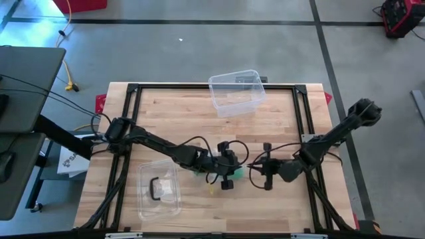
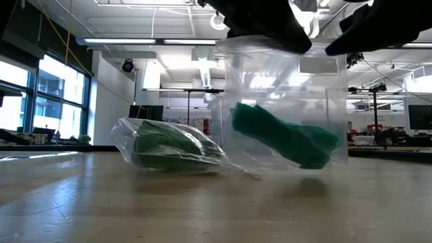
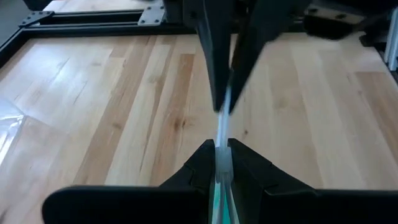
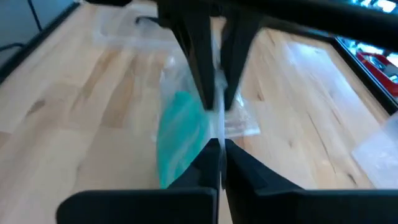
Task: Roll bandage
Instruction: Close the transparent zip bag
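Note:
A clear plastic bag (image 2: 283, 88) with a green bandage (image 2: 283, 138) inside hangs between my two grippers near the table's middle. My left gripper (image 3: 222, 152) and my right gripper (image 4: 221, 146) face each other, both shut on the bag's top edge. In the high view they meet, the left gripper (image 1: 229, 162) beside the right gripper (image 1: 265, 169). A second green bandage in clear wrapping (image 2: 169, 145) lies on the table beside the bag. My left gripper pinches the bag's thin top edge (image 3: 221, 134) between its two fingers, coming slanted downward from the table's left. The bag hangs below, clear of the table. My right gripper pinches the same top edge (image 4: 219, 124) between its two fingers, coming slanted downward from the table's right, tip to tip with the left fingers (image 4: 199, 56). The bag and its green bandage (image 4: 180, 134) hang below the edge.
A clear plastic tub (image 1: 236, 91) stands at the table's far edge. Another clear tub (image 1: 159, 189) holding a dark object sits near the left front. A small yellow piece (image 1: 211, 189) lies on the wood near the grippers.

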`<action>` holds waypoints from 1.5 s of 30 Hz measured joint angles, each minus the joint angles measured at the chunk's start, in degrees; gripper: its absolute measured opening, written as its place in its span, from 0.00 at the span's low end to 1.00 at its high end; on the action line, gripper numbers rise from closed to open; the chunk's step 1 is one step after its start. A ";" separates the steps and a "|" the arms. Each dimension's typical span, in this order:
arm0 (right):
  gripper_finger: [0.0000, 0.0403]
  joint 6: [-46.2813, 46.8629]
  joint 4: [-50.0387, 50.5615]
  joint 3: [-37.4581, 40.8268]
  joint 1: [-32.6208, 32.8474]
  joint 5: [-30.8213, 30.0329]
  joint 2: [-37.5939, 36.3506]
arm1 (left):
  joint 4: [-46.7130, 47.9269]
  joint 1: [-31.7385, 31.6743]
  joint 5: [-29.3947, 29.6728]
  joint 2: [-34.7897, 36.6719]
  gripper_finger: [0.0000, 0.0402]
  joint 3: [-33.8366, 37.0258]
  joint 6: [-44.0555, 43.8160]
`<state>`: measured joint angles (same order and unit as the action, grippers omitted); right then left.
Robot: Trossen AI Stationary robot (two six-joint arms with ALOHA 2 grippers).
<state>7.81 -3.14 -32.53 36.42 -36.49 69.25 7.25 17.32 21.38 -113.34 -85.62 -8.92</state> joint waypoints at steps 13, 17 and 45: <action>0.00 6.47 20.18 -5.88 0.00 0.56 -4.12 | 10.33 0.33 -2.62 1.12 0.08 -0.09 -6.47; 0.00 7.81 23.46 -6.57 0.12 1.29 -4.44 | 11.86 0.47 -3.99 1.12 0.08 -0.09 -6.61; 0.00 6.73 26.96 -9.51 -0.04 2.45 -4.44 | 0.19 -1.93 -3.11 -0.52 0.32 0.09 -2.23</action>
<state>14.55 23.82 -42.04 36.38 -34.04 64.82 7.44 15.39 18.28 -113.86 -85.54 -11.16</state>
